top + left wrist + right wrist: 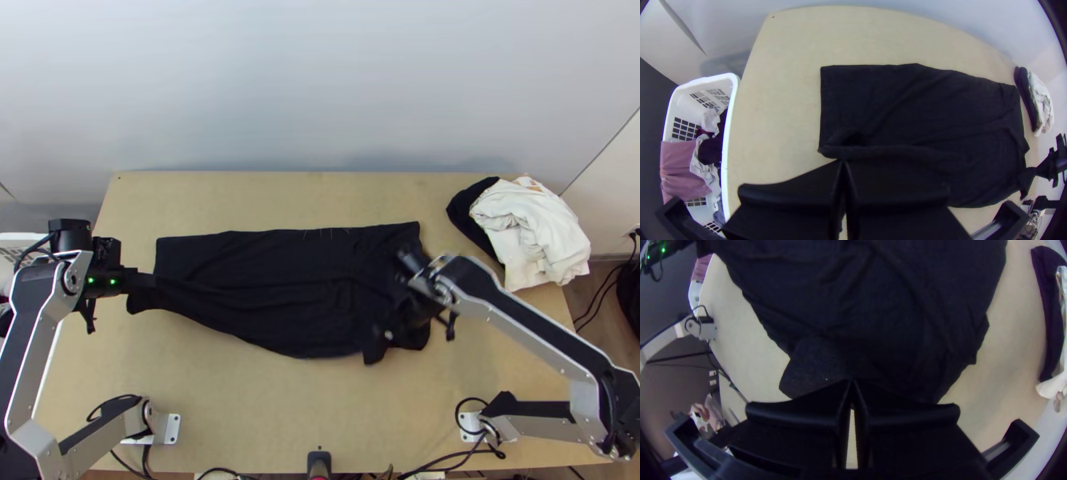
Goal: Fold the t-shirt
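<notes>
T-shirt (240, 260) pinched along its near side by closed left gripper (843, 162) and right gripper (852, 382).
Black, creased, it lies across the wooden table (240, 416); a lengthwise fold seems part-made, flattening and further folds remaining.

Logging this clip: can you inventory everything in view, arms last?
T-shirt: one, black, mid-table
White cloth: one heap, table's far right corner
Dark cloth: one, beside the heap
Table: one, light wood, below these
Basket: one, white, beyond table's left edge
Clothes: several, pink, white, dark, inside basket
Cables: several, black, around bases
Wall: pale, behind
Arms: two, silver-black, either side
Grippers: two, black; left gripper, right gripper, at T-shirt
</notes>
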